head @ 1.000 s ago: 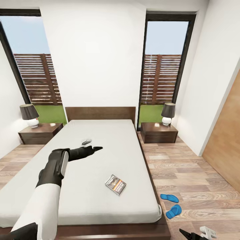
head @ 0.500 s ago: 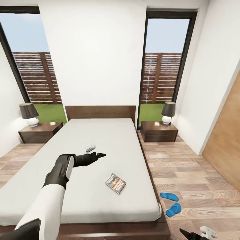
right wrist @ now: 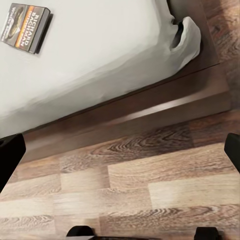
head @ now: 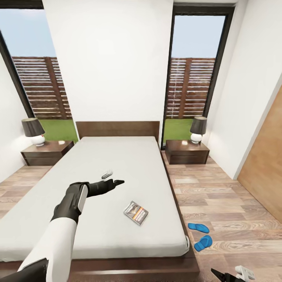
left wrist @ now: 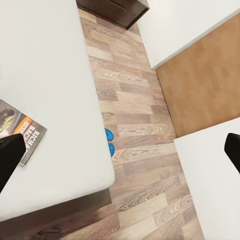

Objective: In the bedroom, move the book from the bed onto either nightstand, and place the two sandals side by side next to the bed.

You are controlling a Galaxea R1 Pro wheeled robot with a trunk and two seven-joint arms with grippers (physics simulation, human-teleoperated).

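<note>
The book (head: 136,212) lies flat on the white bed (head: 117,156), near its right edge, orange band up; it also shows as the book (left wrist: 20,131) and the book (right wrist: 25,24). My left gripper (head: 112,178) hovers open above the mattress, up and to the left of the book, with nothing between its fingers (left wrist: 7,156). Two blue sandals (head: 198,227) (head: 203,243) lie apart and at different angles on the floor beside the bed's foot-right corner. My right gripper (head: 232,273) hangs open low over the floor, near the bed frame (right wrist: 150,107).
A dark nightstand (head: 47,152) with a lamp (head: 33,131) stands left of the headboard, and another nightstand (head: 187,152) with a lamp (head: 197,129) to the right. A wood-panelled wall (head: 266,164) bounds the plank floor at right. Tall windows flank the bed.
My left arm dropped lower and drew back toward me over the mattress, then held still. The head camera shifted slightly, so the room sits a little differently.
</note>
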